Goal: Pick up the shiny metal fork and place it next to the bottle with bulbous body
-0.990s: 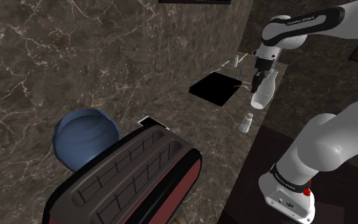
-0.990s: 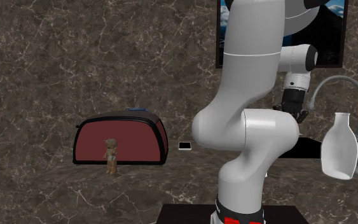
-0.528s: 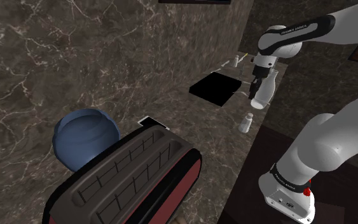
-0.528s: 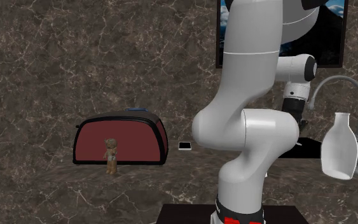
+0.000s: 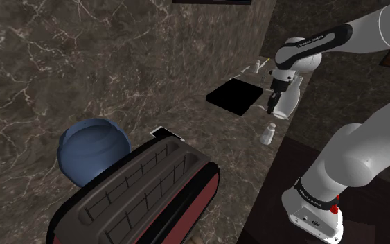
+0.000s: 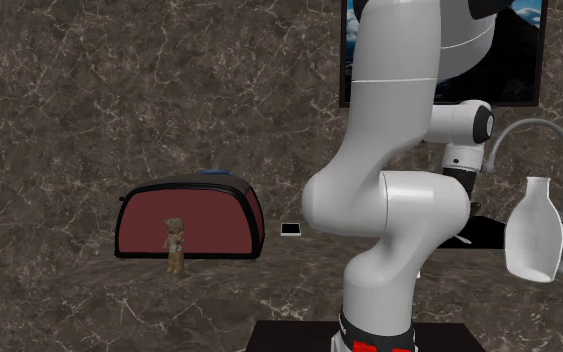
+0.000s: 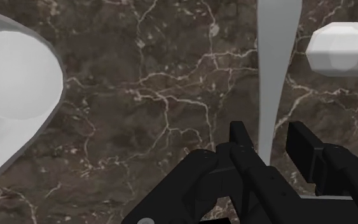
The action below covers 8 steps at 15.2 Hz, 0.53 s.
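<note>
Hand (image 7: 269, 141) is clamping the grey fork (image 7: 274, 63) over the marble surface (image 7: 158, 95) near the white bulbous bottle (image 7: 12, 83); the thin fork could be slipping, or clipping the small shaker (image 7: 343, 48)

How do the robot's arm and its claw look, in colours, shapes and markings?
The arm has thick, rounded white links with dark joints. A dark band near the wrist bears small white lettering. A second dark ring sits low on the arm, beside a red spot. The claw is all black and blocky.
</note>
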Tool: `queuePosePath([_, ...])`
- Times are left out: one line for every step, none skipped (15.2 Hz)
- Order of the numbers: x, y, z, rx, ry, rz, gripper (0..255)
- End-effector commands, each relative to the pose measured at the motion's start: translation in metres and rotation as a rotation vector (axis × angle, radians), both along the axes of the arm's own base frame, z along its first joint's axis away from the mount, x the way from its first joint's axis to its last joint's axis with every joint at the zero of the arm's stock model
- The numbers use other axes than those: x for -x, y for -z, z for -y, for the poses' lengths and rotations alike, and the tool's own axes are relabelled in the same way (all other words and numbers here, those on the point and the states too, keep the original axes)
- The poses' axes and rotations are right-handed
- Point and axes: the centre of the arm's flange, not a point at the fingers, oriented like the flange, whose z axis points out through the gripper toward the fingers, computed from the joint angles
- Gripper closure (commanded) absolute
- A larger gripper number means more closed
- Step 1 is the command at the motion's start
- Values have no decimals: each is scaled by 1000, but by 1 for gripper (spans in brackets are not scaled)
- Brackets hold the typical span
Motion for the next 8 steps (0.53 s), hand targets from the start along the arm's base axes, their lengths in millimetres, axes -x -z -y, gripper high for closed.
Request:
queuePosePath([5, 16, 3, -7, 13, -12, 255])
queuePosePath([5, 21, 3, -7, 13, -12, 255])
queuePosePath([5, 26, 3, -7, 13, -12, 255])
queuePosePath([5, 31, 3, -7, 13, -12, 255])
queuePosePath([5, 37, 3, -7, 13, -12, 255])
queuePosePath([5, 42, 3, -7, 13, -12, 255])
queuePosePath([5, 47, 3, -7, 13, -12, 255])
queuePosePath([5, 53, 3, -7, 13, -12, 255])
